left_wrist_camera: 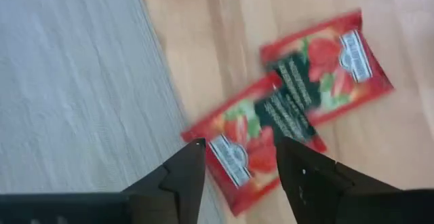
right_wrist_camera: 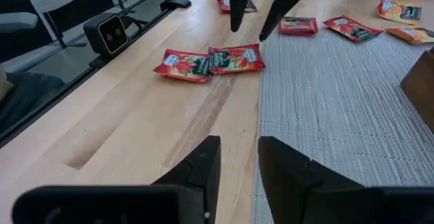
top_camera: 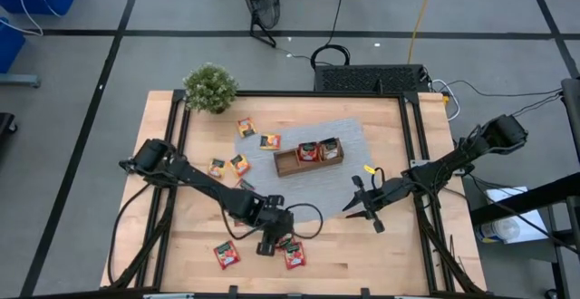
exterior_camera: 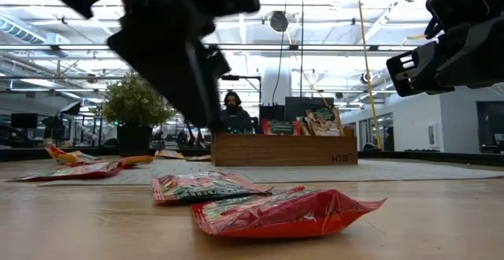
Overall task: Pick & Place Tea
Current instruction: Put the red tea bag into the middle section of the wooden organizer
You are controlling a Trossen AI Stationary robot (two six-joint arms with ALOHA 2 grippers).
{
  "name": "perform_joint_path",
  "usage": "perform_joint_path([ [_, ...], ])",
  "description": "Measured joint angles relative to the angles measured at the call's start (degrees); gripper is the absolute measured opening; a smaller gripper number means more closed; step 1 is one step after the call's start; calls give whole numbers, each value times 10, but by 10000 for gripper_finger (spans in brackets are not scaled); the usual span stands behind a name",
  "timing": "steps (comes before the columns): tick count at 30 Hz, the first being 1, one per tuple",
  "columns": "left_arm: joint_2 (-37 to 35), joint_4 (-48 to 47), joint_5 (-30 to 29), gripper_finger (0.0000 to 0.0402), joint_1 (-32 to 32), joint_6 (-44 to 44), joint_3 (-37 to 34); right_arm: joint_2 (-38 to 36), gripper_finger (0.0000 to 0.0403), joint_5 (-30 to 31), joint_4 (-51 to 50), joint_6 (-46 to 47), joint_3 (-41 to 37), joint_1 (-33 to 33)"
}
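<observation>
Wooden table [top_camera: 381, 245]: red sachet [left_wrist_camera: 261, 146] below open left hand [left_wrist_camera: 237, 157].

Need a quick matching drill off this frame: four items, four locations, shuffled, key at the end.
Items:
1. potted plant
2. wooden tray
3. left gripper
4. right gripper

Places:
A. on the grey mat, sachets standing in it
B. over the mat's near edge, by its right corner
C. far left corner of the table
D. above two red tea sachets near the front edge

Pairs: 1-C, 2-A, 3-D, 4-B
</observation>
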Motion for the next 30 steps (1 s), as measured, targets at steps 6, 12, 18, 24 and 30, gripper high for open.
perform_joint_path([
  [6, 6, -12, -68, 211, -24, 88, 41, 0, 91, 1, -6, 0, 0, 0],
  [12, 21, -13, -97, 257, -39, 247, 42, 0, 91, 2, -11, 0, 0, 0],
  [18, 51, -39, -132, 280, -61, 372, 42, 0, 91, 2, -9, 1, 0, 0],
  [24, 78, -17, -123, 277, -62, 410, 42, 0, 91, 2, -9, 9, 1, 0],
  [30, 90, 14, -81, 275, -49, 423, 44, 0, 91, 2, -9, 9, 1, 0],
])
